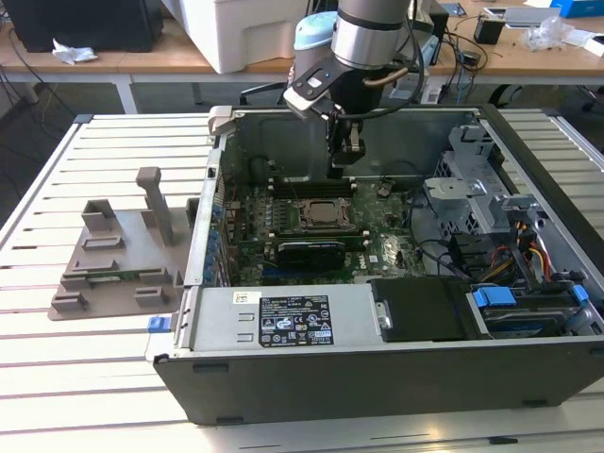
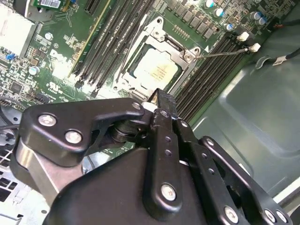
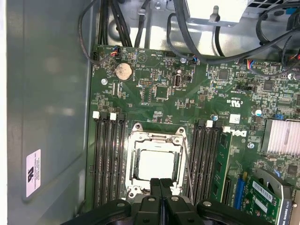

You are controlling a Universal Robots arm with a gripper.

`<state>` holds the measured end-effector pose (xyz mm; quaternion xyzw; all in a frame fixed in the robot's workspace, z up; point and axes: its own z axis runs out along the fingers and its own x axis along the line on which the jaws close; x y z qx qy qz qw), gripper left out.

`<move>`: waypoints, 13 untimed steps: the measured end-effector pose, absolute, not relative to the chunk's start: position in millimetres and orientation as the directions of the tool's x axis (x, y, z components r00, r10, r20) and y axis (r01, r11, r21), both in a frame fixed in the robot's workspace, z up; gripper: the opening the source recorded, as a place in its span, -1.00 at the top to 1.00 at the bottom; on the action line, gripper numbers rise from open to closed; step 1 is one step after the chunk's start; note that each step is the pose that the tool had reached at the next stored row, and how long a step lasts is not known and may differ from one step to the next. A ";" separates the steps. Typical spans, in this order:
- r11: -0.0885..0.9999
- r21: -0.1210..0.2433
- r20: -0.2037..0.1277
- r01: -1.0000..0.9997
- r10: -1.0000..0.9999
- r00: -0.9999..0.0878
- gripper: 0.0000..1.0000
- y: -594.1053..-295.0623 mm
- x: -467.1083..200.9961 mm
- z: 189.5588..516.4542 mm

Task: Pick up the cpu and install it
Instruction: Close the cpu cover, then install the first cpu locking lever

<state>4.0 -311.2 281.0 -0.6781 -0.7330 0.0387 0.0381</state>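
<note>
"cpu [image 3: 154, 164] — entry one. Location?"

"Lying flat in the socket [image 3: 136, 140] at the middle of the motherboard [image 3: 159, 89], inside the open computer case [image 1: 377, 377]. Silvery top up, square, so it has no long axis; its edges run square with the socket frame."

"Entry two, gripper [image 3: 160, 182]. Condition?"

"Fingers closed tip to tip, nothing between them. Judged empty."

"Relation of one to the other?"

"In both wrist views the closed tips overlap one edge of the socket, with the chip [image 2: 157, 71] just beyond them. In the exterior view the gripper [image 1: 342, 170] hangs over the board, the chip [image 1: 326, 214] below it and slightly to the near side. The tips do not touch the socket frame."

"Surroundings?"

"Memory slots [image 3: 108, 159] flank the socket on two sides, close against it. Thin wire lever [image 2: 225, 51] beside the socket, along one bank of slots. Finned heatsink [image 3: 281, 137] and coin battery [image 3: 123, 71] well apart. Black card [image 1: 311, 253] on the near side of the socket. Cables [image 3: 187, 37] at the board's edge — none cross the socket."

"Outside the case?"

"Grey plastic holder [image 1: 118, 255] on the slatted table [image 1: 57, 377], to the exterior view's left, well apart from the arm."

"Obstructions over the chip?"

"None seen except the gripper's own fingers."
</note>
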 end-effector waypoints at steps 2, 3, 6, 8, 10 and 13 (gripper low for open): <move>0.078 -0.108 0.003 0.991 0.997 -0.078 0.79 -311.2 4.0 281.1; 0.077 -0.108 0.003 0.991 0.997 -0.078 0.79 -311.2 4.0 281.1; 0.077 -0.108 0.003 0.991 0.997 -0.078 0.79 -311.2 4.0 281.3; 0.077 -0.108 0.003 0.991 0.997 -0.078 0.79 -311.2 4.0 281.3; 0.078 -0.108 0.003 0.991 0.997 -0.078 0.79 -311.2 4.0 281.4; 0.164 -0.108 0.003 0.981 0.986 -0.164 0.79 -311.2 4.0 281.5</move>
